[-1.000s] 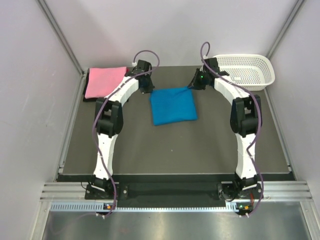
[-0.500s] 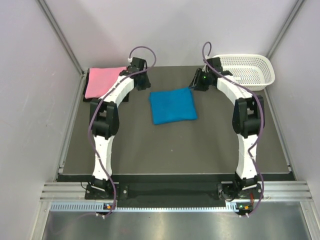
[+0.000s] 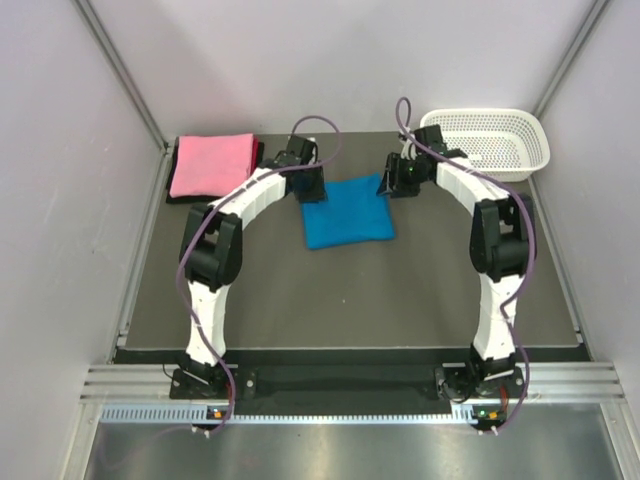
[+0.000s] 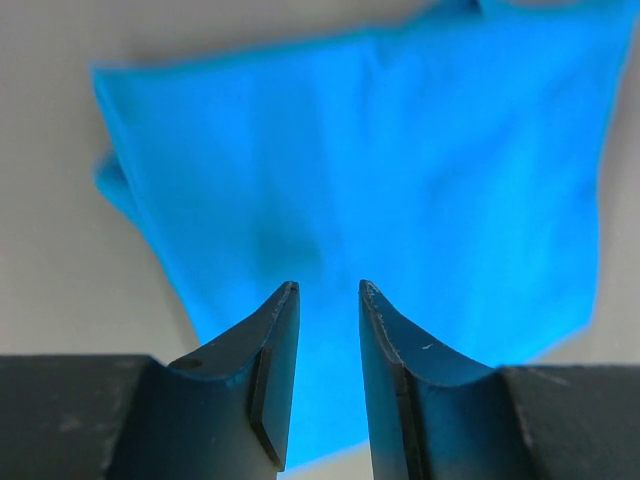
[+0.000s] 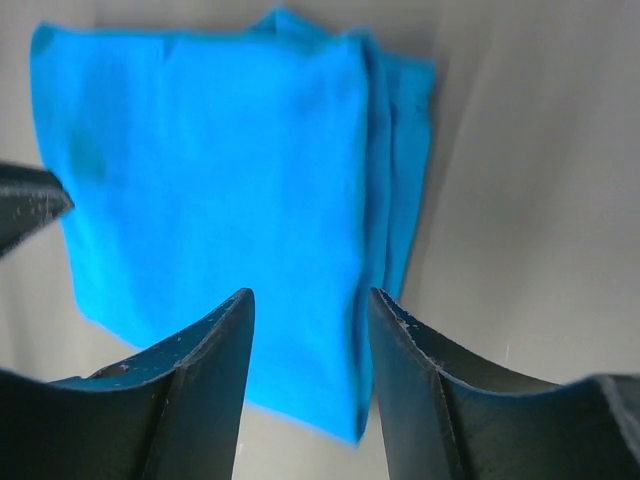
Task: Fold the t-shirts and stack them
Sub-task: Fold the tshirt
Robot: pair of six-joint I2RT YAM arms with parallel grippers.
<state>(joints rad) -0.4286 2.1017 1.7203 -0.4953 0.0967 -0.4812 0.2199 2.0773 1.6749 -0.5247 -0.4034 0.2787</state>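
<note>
A folded blue t-shirt (image 3: 348, 211) lies flat at the middle back of the dark table. It fills the left wrist view (image 4: 380, 170) and the right wrist view (image 5: 220, 190). A folded pink t-shirt (image 3: 211, 164) lies at the back left corner. My left gripper (image 3: 311, 190) hovers over the blue shirt's back left corner, jaws open a little and empty (image 4: 328, 292). My right gripper (image 3: 393, 184) hovers over the shirt's back right corner, jaws open and empty (image 5: 310, 295).
A white plastic basket (image 3: 490, 140) stands at the back right corner, empty as far as I can see. Grey walls close in the table on the left, back and right. The pink shirt rests on something dark (image 3: 180, 197).
My left gripper moved right from beside the pink shirt to the blue shirt's back left corner. My right gripper shifted slightly down and left onto the back right corner. The shirts have not moved.
</note>
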